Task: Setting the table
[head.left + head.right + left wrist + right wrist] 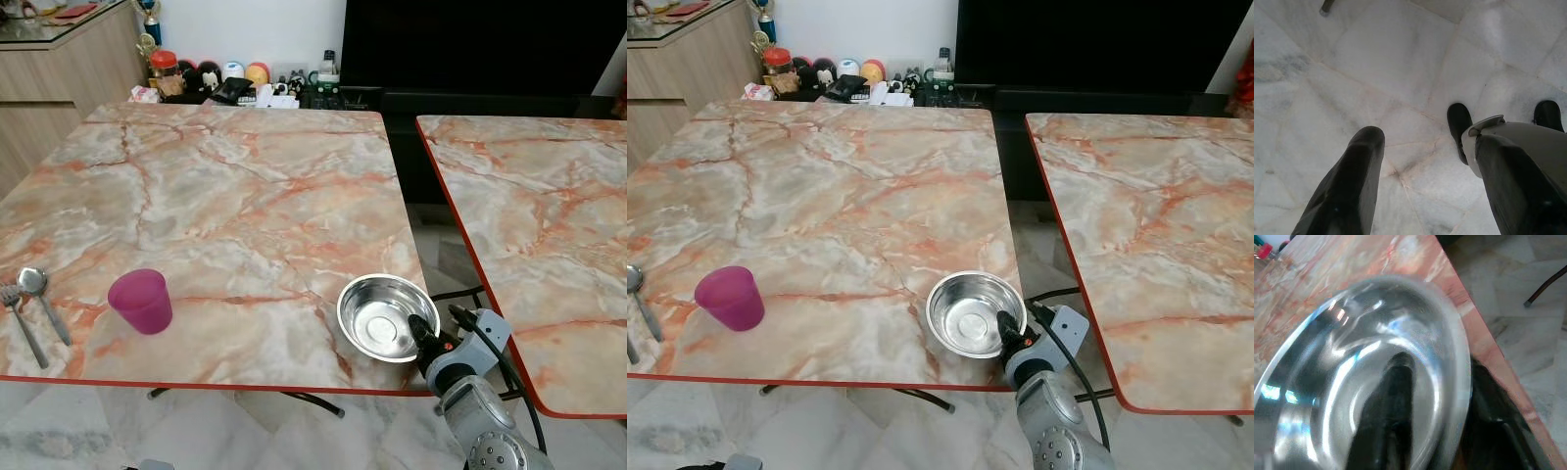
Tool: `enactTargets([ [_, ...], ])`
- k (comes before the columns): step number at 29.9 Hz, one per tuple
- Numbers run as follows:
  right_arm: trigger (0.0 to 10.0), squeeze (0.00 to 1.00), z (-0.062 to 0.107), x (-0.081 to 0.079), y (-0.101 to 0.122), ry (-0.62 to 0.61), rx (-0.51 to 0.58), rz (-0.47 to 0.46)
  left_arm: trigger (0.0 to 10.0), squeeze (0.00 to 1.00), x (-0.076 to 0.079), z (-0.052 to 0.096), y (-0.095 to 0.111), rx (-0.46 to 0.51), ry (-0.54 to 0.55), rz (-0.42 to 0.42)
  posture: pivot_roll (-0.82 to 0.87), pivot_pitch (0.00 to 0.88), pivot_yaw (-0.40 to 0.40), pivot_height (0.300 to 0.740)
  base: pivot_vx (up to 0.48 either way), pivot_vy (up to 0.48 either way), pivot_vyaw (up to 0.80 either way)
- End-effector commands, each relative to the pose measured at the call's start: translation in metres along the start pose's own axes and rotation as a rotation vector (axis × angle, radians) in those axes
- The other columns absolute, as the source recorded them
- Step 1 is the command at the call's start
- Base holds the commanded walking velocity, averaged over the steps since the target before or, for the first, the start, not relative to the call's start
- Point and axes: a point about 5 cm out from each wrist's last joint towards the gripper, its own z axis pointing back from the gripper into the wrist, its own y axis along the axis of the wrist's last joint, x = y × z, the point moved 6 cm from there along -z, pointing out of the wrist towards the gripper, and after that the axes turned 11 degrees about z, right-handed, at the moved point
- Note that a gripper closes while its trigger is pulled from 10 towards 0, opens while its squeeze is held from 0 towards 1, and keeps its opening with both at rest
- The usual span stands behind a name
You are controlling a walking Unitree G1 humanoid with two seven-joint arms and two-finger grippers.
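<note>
A shiny steel bowl (384, 315) rests near the front right corner of the marble table (235, 186). My right gripper (423, 333) is open around the bowl's rim, one finger (1388, 416) inside the bowl (1361, 372) and the other under its outside wall. A pink plastic cup (141, 301) stands upright at the front left. Further left, a fork (20, 320) and a spoon (41, 300) lie side by side by the left edge. My left gripper (1420, 161) hangs open over the floor.
A second marble table (534, 225) stands to the right, with a narrow gap between the two. Jars, small bottles and clutter (235, 83) line the far edge by the wall. A wooden cabinet (59, 69) is at the back left.
</note>
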Motion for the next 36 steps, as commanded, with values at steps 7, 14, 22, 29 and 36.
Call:
enactTargets([
  [7, 1.5, 0.0, -0.004, -0.006, 0.0, 0.01, 0.001, -0.026, 10.0, 0.0, 0.001, 0.001, -0.011, -0.036, -0.002, -0.008, -0.01, 0.118, -0.003, 0.74, 0.0, 0.0, 0.0],
  [14, 1.3, 0.0, -0.003, -0.008, -0.001, 0.013, 0.0, -0.026, 10.0, 0.0, 0.001, 0.002, -0.012, -0.038, -0.003, -0.007, -0.01, 0.123, -0.004, 0.74, 0.0, 0.0, 0.0],
  [22, 2.3, 0.0, 0.0, -0.001, 0.046, -0.042, 0.266, -0.115, 10.0, 0.0, 0.002, 0.001, -0.011, -0.036, -0.003, -0.021, -0.02, 0.132, -0.003, 0.74, 0.0, 0.0, 0.0],
  [29, 10.0, 0.0, 0.009, -0.008, 0.091, -0.003, 0.471, -0.095, 10.0, 0.0, 0.0, 0.001, -0.008, -0.022, 0.008, -0.018, -0.03, 0.136, -0.006, 0.74, 0.0, 0.0, 0.0],
  [36, 10.0, 0.0, 0.013, -0.011, 0.106, 0.007, 0.561, -0.058, 10.0, 0.0, -0.003, 0.001, -0.005, -0.01, 0.022, -0.014, -0.03, 0.135, -0.012, 0.74, 0.0, 0.0, 0.0],
])
